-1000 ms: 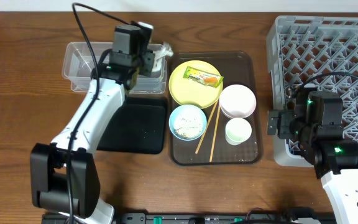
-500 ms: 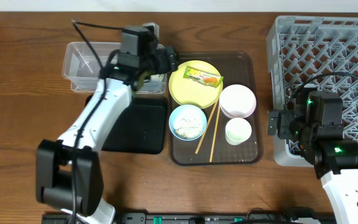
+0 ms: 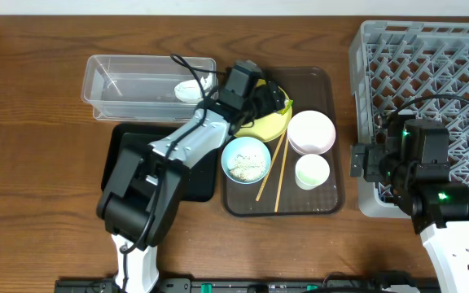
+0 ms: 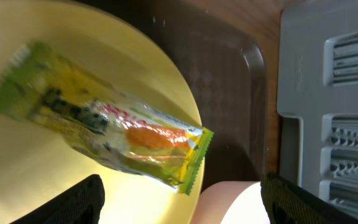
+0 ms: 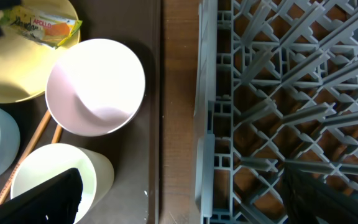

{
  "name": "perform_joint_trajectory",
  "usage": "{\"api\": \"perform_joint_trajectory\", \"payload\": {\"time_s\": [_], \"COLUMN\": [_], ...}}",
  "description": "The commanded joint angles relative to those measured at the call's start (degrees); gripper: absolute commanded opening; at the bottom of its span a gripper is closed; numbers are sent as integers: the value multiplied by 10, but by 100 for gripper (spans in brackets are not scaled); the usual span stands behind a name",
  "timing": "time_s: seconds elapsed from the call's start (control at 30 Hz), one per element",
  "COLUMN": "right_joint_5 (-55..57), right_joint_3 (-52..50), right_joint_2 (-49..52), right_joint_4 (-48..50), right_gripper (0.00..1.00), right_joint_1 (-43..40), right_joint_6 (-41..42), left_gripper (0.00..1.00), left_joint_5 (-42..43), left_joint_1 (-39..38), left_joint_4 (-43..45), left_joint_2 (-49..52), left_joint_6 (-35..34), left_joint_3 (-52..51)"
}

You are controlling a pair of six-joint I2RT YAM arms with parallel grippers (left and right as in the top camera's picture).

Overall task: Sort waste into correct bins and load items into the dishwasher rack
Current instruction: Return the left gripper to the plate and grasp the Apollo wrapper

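I had swung my left hand point(image 4: 191, 202) away from the clear tub point(image 3: 96, 81), where the white scrap point(image 3: 189, 89) now lay, and over the yellow plate point(image 4: 104, 50). Fingers spread wide and empty, it hovered above the snack wrapper point(image 4: 110, 134) lying there, which I judged the next waste to bin.
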Motion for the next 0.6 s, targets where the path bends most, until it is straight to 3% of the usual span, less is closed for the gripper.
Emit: {"api": "perform_joint_trajectory", "payload": {"time_s": [0.0, 0.27, 0.57], "right_joint_5": [-4, -5, -5], "right_joint_3": [11, 11, 11], "right_joint_2": [-1, -1, -1], "right_joint_4": [0, -1, -5], "right_gripper": [99, 99, 99], "right_joint_1": [5, 5, 5], "right_joint_6": [0, 0, 0], "left_gripper": [82, 82, 80], "left_joint_5": [-7, -8, -8], "left_joint_1": [-9, -19, -19], "left_joint_4": [2, 2, 3], "left_joint_2": [11, 14, 45], "left_joint_6": [-82, -171, -216], "left_joint_3": [4, 3, 3]}}
